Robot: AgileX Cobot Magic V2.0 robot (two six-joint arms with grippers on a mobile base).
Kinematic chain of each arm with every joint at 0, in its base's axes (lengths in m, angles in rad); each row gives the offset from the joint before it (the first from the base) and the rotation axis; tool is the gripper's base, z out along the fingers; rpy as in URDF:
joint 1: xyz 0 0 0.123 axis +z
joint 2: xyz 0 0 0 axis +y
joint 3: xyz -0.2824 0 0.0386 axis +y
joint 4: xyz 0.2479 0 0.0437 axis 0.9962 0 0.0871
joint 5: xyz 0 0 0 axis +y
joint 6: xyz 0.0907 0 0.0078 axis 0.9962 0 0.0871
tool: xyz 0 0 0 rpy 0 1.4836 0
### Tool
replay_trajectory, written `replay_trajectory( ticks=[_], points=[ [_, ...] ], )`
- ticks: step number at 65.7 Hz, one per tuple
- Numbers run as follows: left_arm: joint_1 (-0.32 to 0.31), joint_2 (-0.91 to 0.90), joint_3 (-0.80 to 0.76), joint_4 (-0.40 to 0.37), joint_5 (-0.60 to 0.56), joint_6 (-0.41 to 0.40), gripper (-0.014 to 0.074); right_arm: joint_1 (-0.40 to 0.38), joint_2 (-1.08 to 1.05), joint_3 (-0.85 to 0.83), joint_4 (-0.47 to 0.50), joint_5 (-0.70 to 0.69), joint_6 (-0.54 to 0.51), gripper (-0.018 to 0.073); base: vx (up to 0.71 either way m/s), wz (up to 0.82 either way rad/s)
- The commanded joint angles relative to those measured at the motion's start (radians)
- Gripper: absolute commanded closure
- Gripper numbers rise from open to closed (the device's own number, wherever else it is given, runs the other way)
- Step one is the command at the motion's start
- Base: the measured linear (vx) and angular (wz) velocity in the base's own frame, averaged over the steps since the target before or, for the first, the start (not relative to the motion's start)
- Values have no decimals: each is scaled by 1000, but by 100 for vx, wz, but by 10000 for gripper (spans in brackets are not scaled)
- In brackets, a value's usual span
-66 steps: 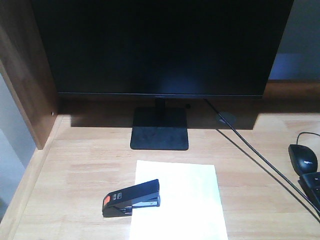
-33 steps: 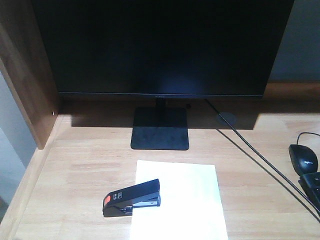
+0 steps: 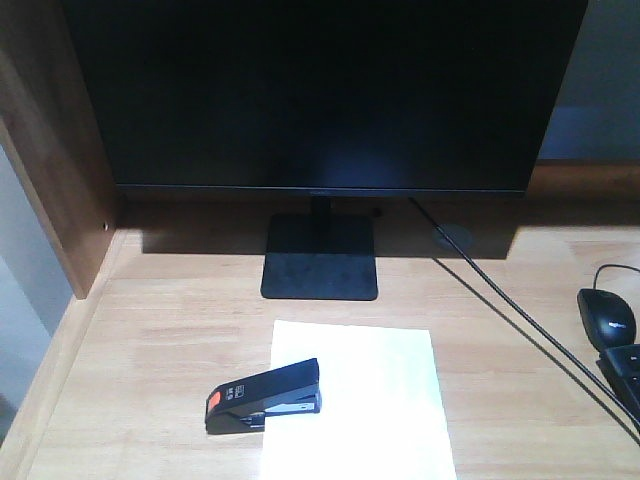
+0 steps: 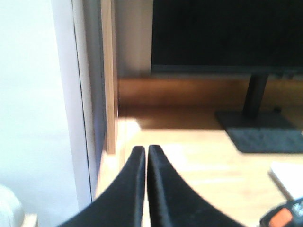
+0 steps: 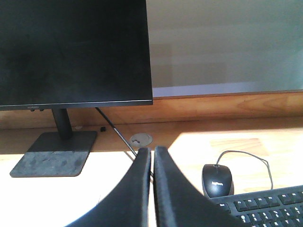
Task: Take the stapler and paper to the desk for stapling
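Wide light wood-grain desk (image 3: pixel 150 350) carries a large black flat monitor (image 3: pixel 320 95) on a square stand.

Plain white rectangular paper sheet (image 3: pixel 385 400) lies flat in front of the stand. Judged thin, limp, hard to pinch flat; best taken at a free edge.

Black elongated stapler with orange end patch (image 3: pixel 264 396) sits across the sheet's left edge. Judged rigid, fairly heavy; grip across mid-body.

Left gripper (image 4: pixel 146 153) and right gripper (image 5: pixel 152 152): fingers pressed together, empty.
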Motion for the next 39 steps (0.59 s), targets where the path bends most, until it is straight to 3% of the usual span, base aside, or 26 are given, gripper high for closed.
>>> replay_trajectory(
  ticks=[1,39],
  points=[
    [0,-15,14,10,-125,-10,603,-1,14,-25,-14,-70,-10,566,0,0],
    [0,-15,14,24,-133,-10,603,-1,14,-25,-14,-70,-10,566,0,0]
  ],
)
